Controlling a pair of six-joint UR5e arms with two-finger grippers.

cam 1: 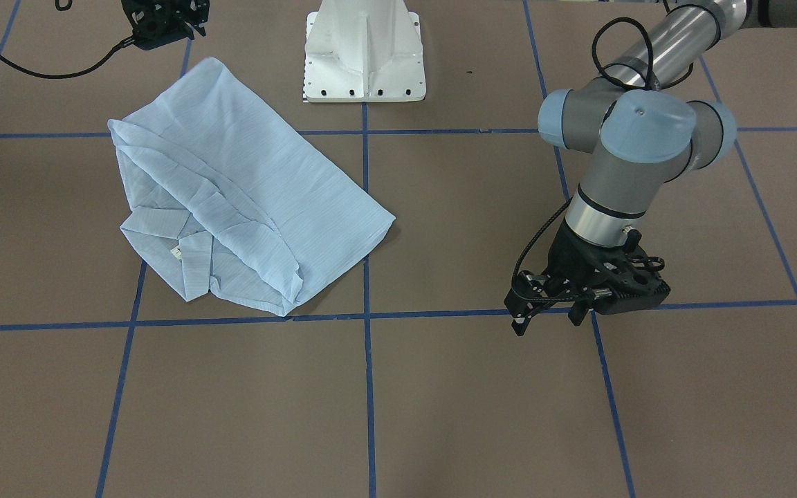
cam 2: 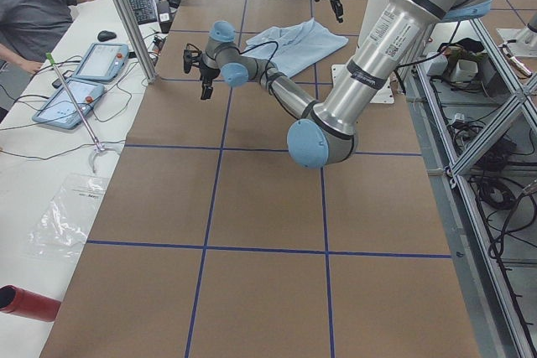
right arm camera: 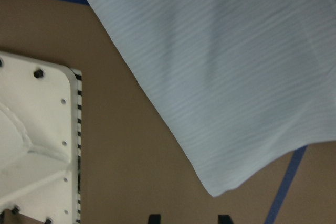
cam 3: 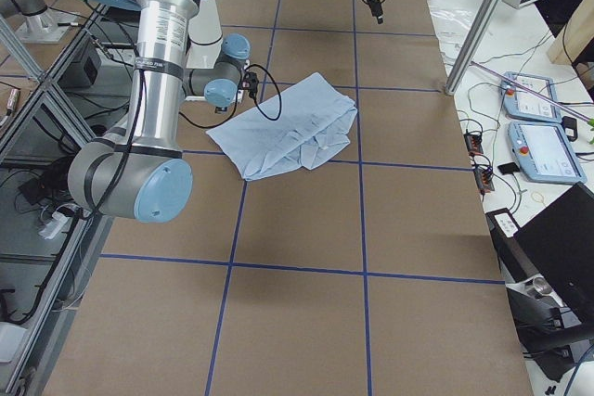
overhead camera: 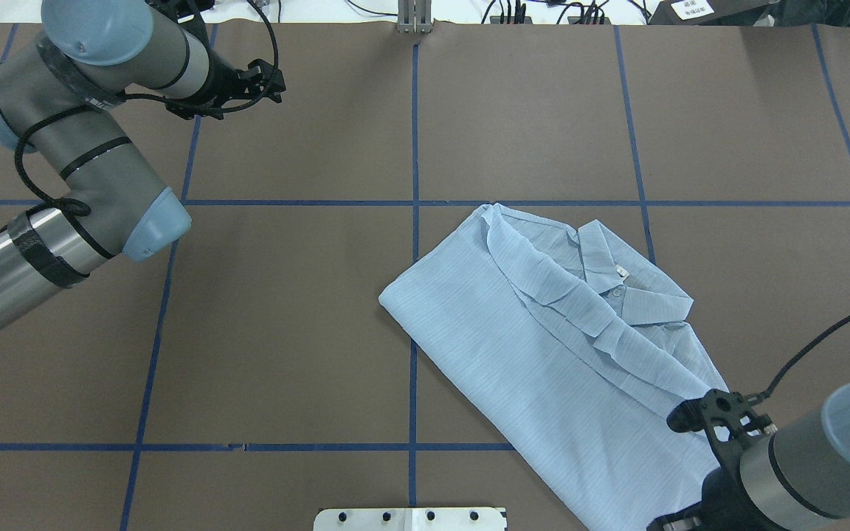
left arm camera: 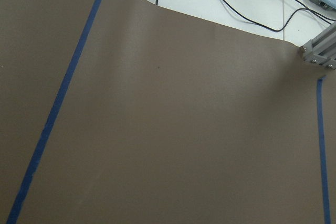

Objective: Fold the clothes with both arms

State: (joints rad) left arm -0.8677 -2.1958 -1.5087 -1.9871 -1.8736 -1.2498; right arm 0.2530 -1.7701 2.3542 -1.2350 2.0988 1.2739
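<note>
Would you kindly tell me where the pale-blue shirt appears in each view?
Front-facing: shirt left of centre.
Overhead: shirt right of centre.
Exterior left: shirt top centre.
Exterior right: shirt upper middle.
Left wrist: not in it.
Right wrist: shirt upper right.
Landmark: white pedestal base beside it.

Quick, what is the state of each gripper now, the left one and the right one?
Left gripper: open, holding nothing.
Right gripper: open, not gripping the shirt.
</note>
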